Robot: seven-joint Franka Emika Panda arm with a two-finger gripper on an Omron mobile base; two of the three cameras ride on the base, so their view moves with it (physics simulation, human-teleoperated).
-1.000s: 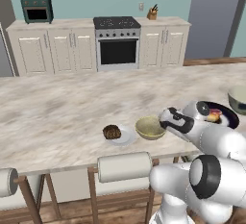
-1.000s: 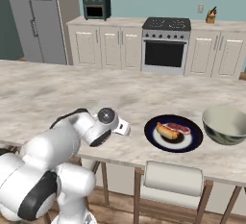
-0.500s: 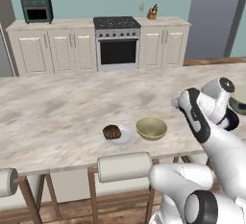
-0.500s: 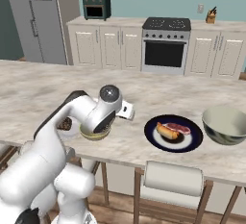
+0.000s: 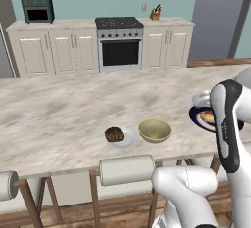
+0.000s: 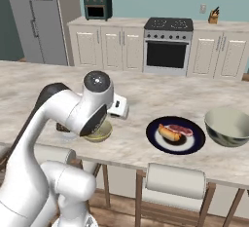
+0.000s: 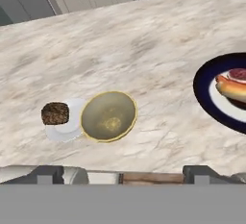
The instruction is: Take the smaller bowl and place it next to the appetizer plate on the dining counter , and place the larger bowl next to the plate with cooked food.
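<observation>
The smaller bowl (image 7: pixel 108 116) stands upright on the dining counter (image 5: pixel 59 109), touching the right edge of the appetizer plate (image 7: pixel 65 124) with its brown lump of food. My gripper (image 7: pixel 123 174) hangs above them, open wide, with nothing between its fingertips (image 7: pixel 48 174). In the left base view the smaller bowl (image 5: pixel 154 130) sits right of the appetizer plate (image 5: pixel 123 137). The plate with cooked food (image 6: pixel 176 134) lies further right, and the larger bowl (image 6: pixel 228 126) stands just beyond it. My arm hides part of the smaller bowl (image 6: pixel 100 133) in the right base view.
Padded stools (image 5: pixel 127 169) (image 6: pixel 175 179) line the counter's near edge. Across the aisle behind the counter stand a stove (image 5: pixel 120 43) and cream cabinets, with a small oven (image 5: pixel 37 9) on top. The counter's left half is bare stone.
The gripper opened, let go of the smaller bowl and rose up and to the right. The bowl stayed beside the appetizer plate.
</observation>
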